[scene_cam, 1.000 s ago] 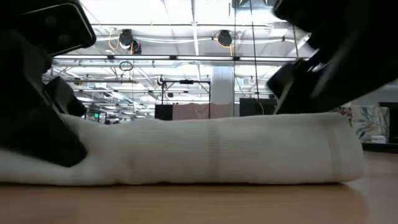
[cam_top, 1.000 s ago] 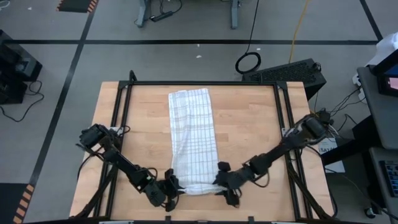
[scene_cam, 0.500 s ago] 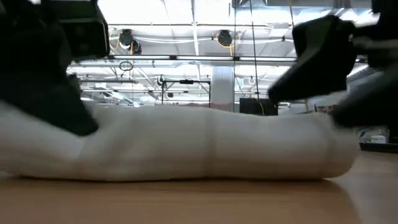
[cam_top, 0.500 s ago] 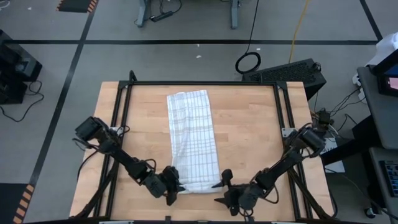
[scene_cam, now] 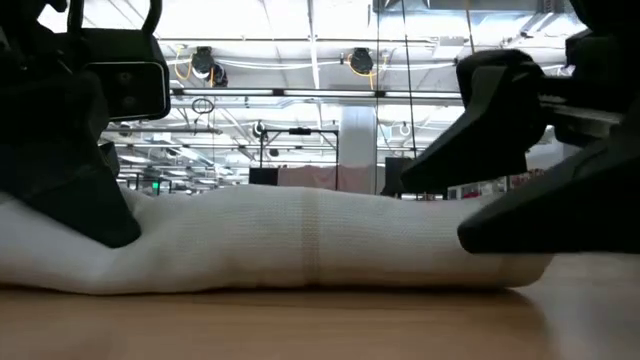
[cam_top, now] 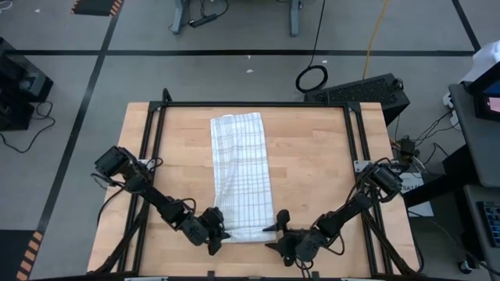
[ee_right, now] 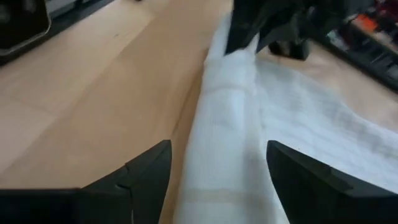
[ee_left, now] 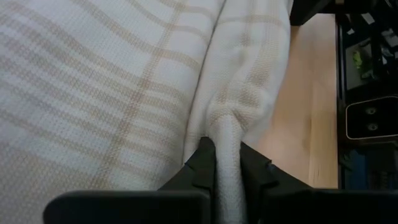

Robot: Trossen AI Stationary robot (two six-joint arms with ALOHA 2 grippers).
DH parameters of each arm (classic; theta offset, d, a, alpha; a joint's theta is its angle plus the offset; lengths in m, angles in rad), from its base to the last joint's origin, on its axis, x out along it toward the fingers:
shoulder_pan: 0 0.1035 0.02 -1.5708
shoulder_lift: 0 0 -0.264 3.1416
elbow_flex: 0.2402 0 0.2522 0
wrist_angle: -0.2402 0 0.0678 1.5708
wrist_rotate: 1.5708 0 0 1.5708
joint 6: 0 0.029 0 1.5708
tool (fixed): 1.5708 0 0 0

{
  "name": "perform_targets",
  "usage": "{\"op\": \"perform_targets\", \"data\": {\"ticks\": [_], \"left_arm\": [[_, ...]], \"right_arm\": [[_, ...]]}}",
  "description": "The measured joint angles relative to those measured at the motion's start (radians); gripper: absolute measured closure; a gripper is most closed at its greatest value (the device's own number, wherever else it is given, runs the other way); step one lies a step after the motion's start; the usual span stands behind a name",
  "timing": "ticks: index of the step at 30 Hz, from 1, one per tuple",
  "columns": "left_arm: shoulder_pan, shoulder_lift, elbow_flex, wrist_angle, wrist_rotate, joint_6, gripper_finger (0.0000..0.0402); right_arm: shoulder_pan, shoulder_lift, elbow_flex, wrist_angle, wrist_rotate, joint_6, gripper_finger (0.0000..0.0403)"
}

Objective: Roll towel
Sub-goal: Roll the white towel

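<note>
The towel [cam_top: 244, 168] lies lengthwise down the table's middle, white with grey check lines. Its near end is wound into a low roll [scene_cam: 320, 240] that rests on the wood. My left gripper [cam_top: 221, 235] is shut on the roll's left end. At the roll's right end my right gripper [cam_top: 275, 232] is open. In the right wrist view its fingers [ee_right: 146, 171] stand on either side of the roll [ee_right: 227, 124]. I cannot tell whether they touch it. My left gripper pinches a bunched fold [ee_left: 229, 140] at the left end of the roll between its two fingers. It comes slanting down from the table's left side. The roll stays on the table, and the cloth puckers where it runs into the fingers.
A black frame [cam_top: 250, 104] borders the wooden table. Bare wood lies on both sides of the towel. The left arm [cam_top: 148, 199] and the right arm [cam_top: 351, 207] reach in over the left and right sides.
My right gripper has rolled about its wrist, and its fingers now stand level on either side of the roll's right end. My left gripper has turned a little with the roll's left end. The roll lies lower and flatter.
</note>
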Motion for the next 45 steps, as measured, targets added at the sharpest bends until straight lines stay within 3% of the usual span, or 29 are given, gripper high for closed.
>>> {"op": "perform_targets", "data": {"ticks": [5, 13, 21, 28, 32, 37, 41, 45], "left_arm": [[0.000, 0.000, 0.000, -0.001, 0.000, 0.000, 0.0369], [-0.001, 0.000, 0.000, -0.006, -0.034, 0.000, 0.0357], [-0.004, -0.022, 0.000, -0.012, -0.038, 0.058, 0.0257], [-0.020, -0.191, -0.001, -0.051, 0.004, 0.233, 0.0166], [-0.075, -0.267, 0.000, -0.072, -0.157, 0.438, 0.0142], [-0.166, -0.236, 0.000, -0.065, -0.364, 0.617, 0.0124], [-0.215, -0.153, 0.000, -0.002, -0.467, 0.699, 0.0107], [-0.232, -0.063, 0.000, 0.055, -0.495, 0.716, 0.0081]], "right_arm": [[-0.034, 0.002, 0.000, -0.073, -0.081, 0.096, 0.0149], [-0.082, 0.002, 0.002, -0.118, -0.127, 0.276, 0.0163], [-0.127, -0.002, 0.003, -0.133, -0.245, 0.424, 0.0276], [-0.144, -0.003, 0.004, -0.141, -0.262, 0.540, 0.0351], [-0.182, -0.010, 0.004, -0.137, -0.372, 0.655, 0.0363], [-0.225, -0.010, 0.004, -0.139, -0.493, 0.800, 0.0359], [-0.247, -0.009, 0.004, -0.138, -0.539, 0.854, 0.0359], [-0.271, -0.009, 0.004, -0.143, -0.588, 0.881, 0.0358]]}}
